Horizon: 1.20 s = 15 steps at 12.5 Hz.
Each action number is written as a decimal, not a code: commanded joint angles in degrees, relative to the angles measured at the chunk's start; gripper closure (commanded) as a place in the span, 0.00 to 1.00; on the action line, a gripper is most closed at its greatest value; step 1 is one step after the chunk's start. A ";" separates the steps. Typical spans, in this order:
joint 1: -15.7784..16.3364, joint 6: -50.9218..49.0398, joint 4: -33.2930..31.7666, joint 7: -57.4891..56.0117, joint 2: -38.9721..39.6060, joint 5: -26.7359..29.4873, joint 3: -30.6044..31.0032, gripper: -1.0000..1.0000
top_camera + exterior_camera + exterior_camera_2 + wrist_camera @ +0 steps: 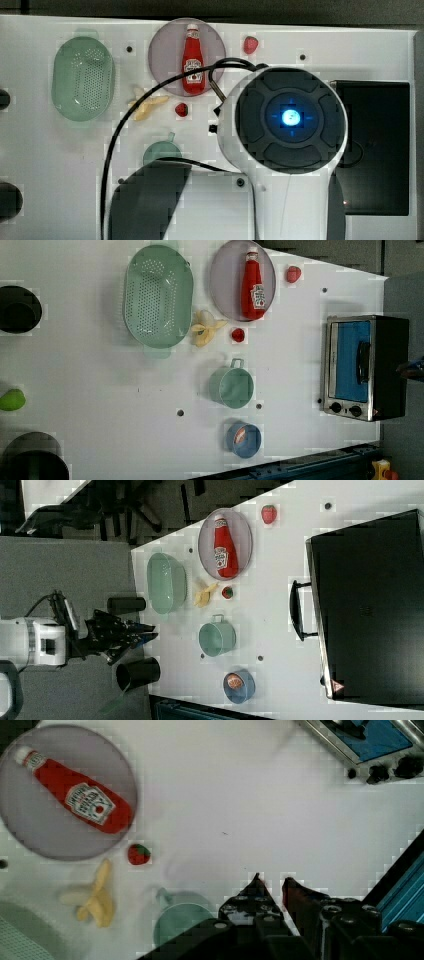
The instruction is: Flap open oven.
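The oven [360, 367] stands at the left view's right, its blue glass door shut and the bar handle [364, 362] across it. In the right view I see its black top [370, 605] and the handle [296, 610]. The wrist view catches its knobbed front corner [370, 745]. In the top view my arm [290, 117] hides part of the oven [375, 150]. My gripper [272, 882] hovers well above the table, between the oven and the green cup [182, 925]. Its fingertips stand close together with nothing between them. The right view shows the gripper [147, 631] the same way.
A ketchup bottle [253, 287] lies on a purple plate [225, 285]. Two strawberries [238, 334] [293, 274], a banana [205, 329], a green colander [157, 297], a green cup [232, 386] and a blue bowl [243, 439] are spread over the white table [100, 390]. Black cylinders [19, 310] stand at the left view's left.
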 commanded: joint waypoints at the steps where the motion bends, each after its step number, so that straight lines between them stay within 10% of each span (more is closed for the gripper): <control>1: -0.87 -0.36 -2.46 -13.43 -1.29 -0.52 -3.88 0.82; 15: -3.54 28.76 -13.02 -72.70 9.80 -0.53 -22.34 0.82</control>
